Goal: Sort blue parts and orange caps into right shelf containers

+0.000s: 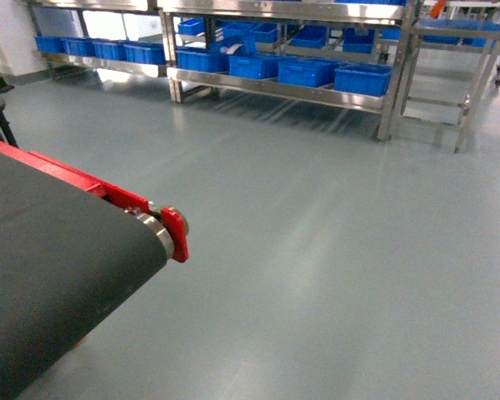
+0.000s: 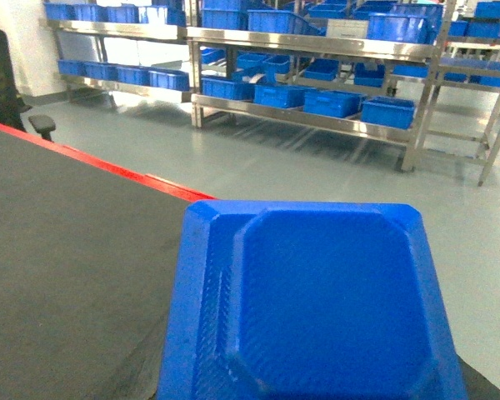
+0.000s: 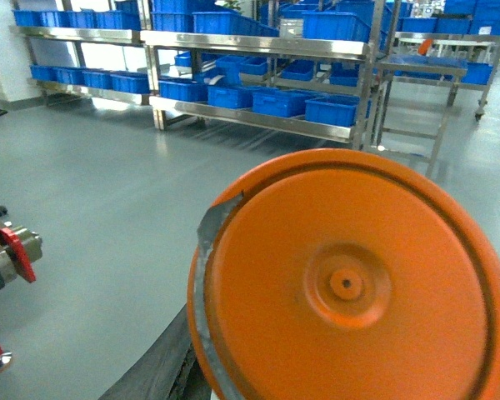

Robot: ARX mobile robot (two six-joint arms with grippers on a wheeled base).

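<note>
A blue part (image 2: 317,304) fills the left wrist view at 6 o'clock; an orange cap (image 3: 354,283) fills the right wrist view. Blue crates (image 1: 362,78) sit on the shelf (image 1: 275,87) at 12 o'clock, across the floor (image 1: 317,250) from the conveyor belt (image 1: 50,267). Each claw is partly closed on its object.

Grey glossy floor (image 1: 317,250) carries steel wire-frame shelving (image 1: 275,87) along the far wall. Rectangular blue plastic crates (image 1: 362,79) sit in rows on its lower tier. Black conveyor belt (image 1: 50,250) with red side rail (image 1: 83,185) and steel end roller (image 1: 160,235) at left foreground.
</note>
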